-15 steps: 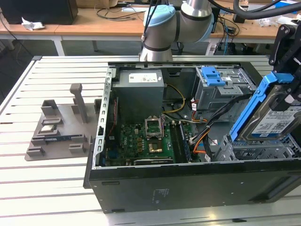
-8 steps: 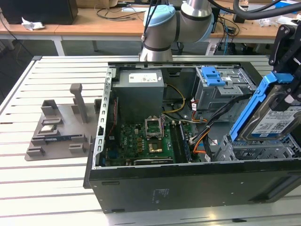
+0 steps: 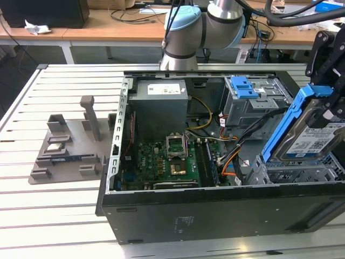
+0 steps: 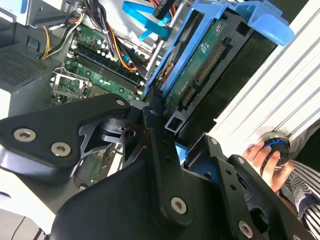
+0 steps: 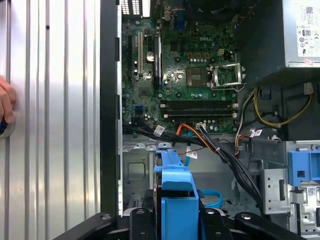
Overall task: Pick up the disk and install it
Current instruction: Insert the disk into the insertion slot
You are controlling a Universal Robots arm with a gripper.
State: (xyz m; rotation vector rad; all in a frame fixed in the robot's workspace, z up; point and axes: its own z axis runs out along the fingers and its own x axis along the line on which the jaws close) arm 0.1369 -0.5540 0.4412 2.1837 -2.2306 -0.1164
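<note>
The disk (image 3: 311,139), a silver drive with a white-and-blue label in a blue plastic carrier, hangs tilted on edge over the open computer case (image 3: 205,213), at the exterior view's right. My gripper (image 3: 330,105) is shut on it from above, its black fingers (image 4: 159,131) clamping the carrier's end. Below the disk lies the grey metal bay (image 3: 291,175) in the case's near right corner. The second wrist view shows the disk's green circuit side (image 4: 202,62). In the first wrist view the blue carrier edge (image 5: 175,192) sits above the bay floor (image 5: 142,172).
Inside the case are a grey power supply (image 3: 160,105), a green motherboard (image 3: 161,162), a drive cage with a blue latch (image 3: 242,86) and loose cables (image 3: 237,156). A grey fixture (image 3: 64,154) lies on the slatted table. A person's hand (image 4: 264,159) rests beside the case.
</note>
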